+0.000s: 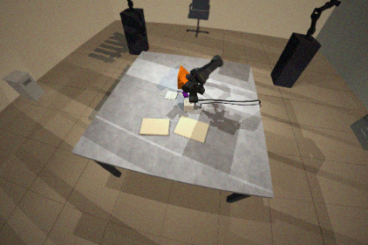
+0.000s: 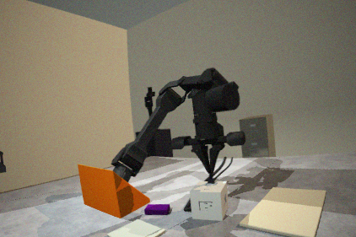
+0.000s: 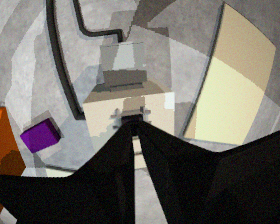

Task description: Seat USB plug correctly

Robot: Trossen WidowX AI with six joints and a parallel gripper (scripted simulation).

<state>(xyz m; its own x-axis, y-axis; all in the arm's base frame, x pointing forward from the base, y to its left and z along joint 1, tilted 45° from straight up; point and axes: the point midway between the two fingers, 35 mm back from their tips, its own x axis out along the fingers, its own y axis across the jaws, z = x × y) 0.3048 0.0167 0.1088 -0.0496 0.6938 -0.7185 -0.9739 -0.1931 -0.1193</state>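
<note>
The off-white power cube (image 1: 188, 106) (image 2: 202, 207) (image 3: 160, 117) stands on the table, with outlet marks on its faces. My gripper (image 2: 209, 178) (image 3: 134, 128) points down over the cube's top, its fingertips nearly together. It is shut on the small dark USB plug (image 3: 132, 119), low over the top socket. The fingertips hide most of the plug, so its way round and its depth cannot be told. A grey block (image 3: 122, 57) with a black cable sits against the cube's far side in the wrist view.
Black cables (image 1: 231, 101) (image 3: 64, 75) run beside the cube. A purple block (image 2: 157, 209) (image 3: 41, 136) and an orange wedge (image 1: 181, 77) (image 2: 101, 194) stand to its left in the exterior view. A pale card (image 1: 171, 94) and two cream boards (image 1: 154, 126) (image 1: 192, 129) lie nearby.
</note>
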